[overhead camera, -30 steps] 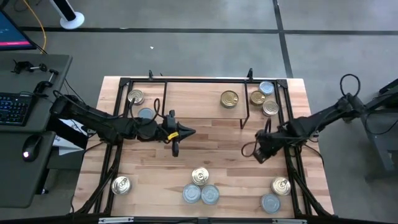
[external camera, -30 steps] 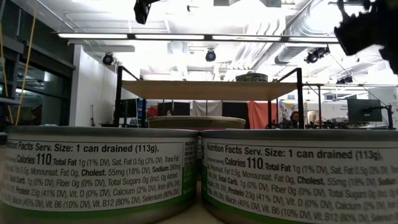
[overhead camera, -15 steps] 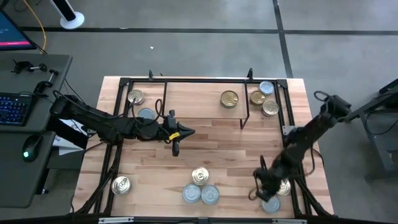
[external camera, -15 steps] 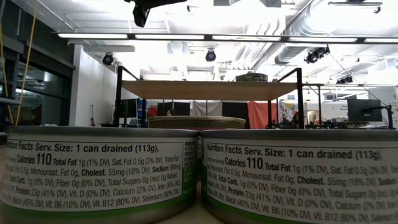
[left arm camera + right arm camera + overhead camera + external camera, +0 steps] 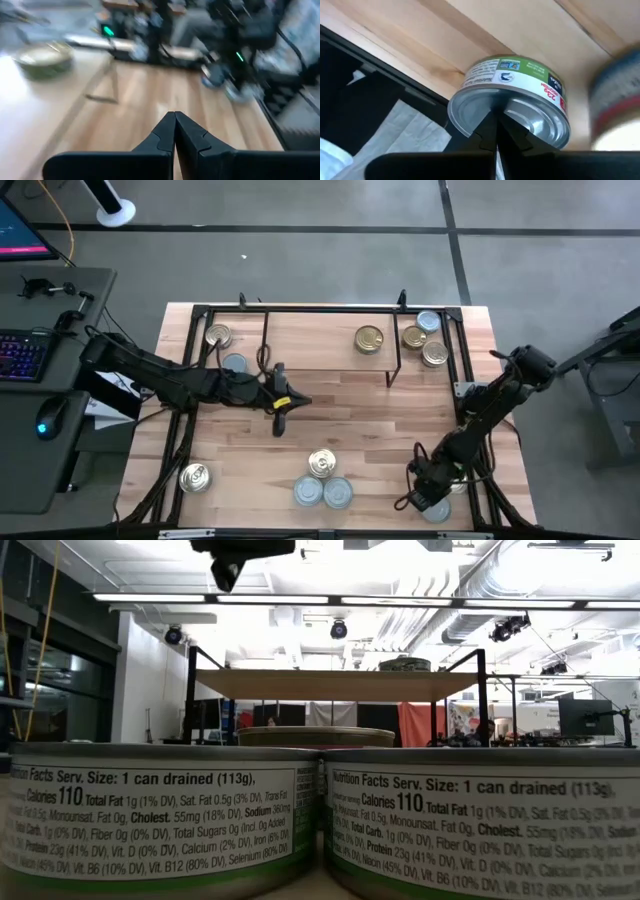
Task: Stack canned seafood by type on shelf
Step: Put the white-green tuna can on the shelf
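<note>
High view is showing the right gripper, which a second ago was hanging mid-counter near the shelf, now swung down over the silver can at the counter's near right corner, jaws pressed together and empty. It looks to be lining up the next pick. The left gripper is starting to move mid-counter, jaws closed. One gold can is sitting on the shelf. The arm is covering most of the silver can and its gold neighbour; low view is blocked by two cans.
</note>
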Available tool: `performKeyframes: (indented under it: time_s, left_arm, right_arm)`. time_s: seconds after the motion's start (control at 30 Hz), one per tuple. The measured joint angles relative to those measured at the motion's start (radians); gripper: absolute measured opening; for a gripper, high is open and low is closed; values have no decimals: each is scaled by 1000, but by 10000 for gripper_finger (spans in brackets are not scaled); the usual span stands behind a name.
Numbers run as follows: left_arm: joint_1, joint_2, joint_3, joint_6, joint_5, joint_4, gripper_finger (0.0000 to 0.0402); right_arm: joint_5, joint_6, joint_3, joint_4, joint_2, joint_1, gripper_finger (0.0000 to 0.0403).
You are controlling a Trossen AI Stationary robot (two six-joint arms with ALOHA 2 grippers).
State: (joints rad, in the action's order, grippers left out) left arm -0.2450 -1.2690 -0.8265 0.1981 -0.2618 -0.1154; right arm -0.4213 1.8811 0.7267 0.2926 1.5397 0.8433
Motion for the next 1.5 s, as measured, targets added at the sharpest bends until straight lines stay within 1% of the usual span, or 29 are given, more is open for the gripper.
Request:
performKeyframes:
  time_s: [0.1, 0.2, 0.3, 0.4, 0.53, 0.67, 0.73, 0.87, 0.97, 1.03, 1.1, 1.2, 1.3, 1.4, 1.43, 1.5]
  left_arm:
    - [-3, 8, 0, 16, 75, 92, 0]
    - [-14, 16, 1, 53, 78, 174, 0]
    - [-19, 28, 1, 60, 75, 209, 0]
    - [-18, 33, 1, 60, 63, 213, 0]
    - [-18, 33, 1, 59, 19, 213, 0]
    - [-17, 30, 1, 28, 5, 213, 0]
    - [-16, 25, 1, 28, 5, 205, 0]
    - [6, -12, 1, 22, 6, 159, 0]
    - [31, -77, 0, -48, 6, 98, 0]
    - [44, -137, 0, -92, 14, 40, 0]
    - [52, -201, 1, -110, 26, -19, 0]
    - [59, -302, 1, -153, 51, -135, 0]
    - [66, -402, 1, -208, 53, -270, 0]
    - [75, -497, 0, -228, 53, -397, 0]
    - [78, -522, 0, -229, 53, -420, 0]
    - [88, -572, -13, -228, 52, -457, 0]
  right_arm:
    - [1, -55, 4, -13, 23, -54, 0]
    - [95, -133, 4, -31, 25, -131, 0]
    - [178, -236, 4, -36, 21, -220, 0]
    - [237, -345, 3, -30, 21, -314, 0]
    - [345, -471, 3, -35, 21, -448, 0]
    - [426, -569, 0, -65, 24, -561, 0]
    - [449, -608, -2, -112, 25, -606, 0]
    - [455, -692, -4, -183, 28, -672, 0]
    - [464, -788, -6, -274, 29, -692, 0]
    - [449, -831, 19, -274, 9, -695, 0]
    - [439, -867, 50, -226, -22, -676, 0]
    - [447, -888, 75, -74, -72, -625, 0]
    - [480, -828, 75, 78, -122, -563, 0]
    - [509, -725, 37, 199, -131, -507, 0]
    - [522, -689, 17, 209, -130, -494, 0]
    - [556, -624, -22, 174, -125, -482, 0]
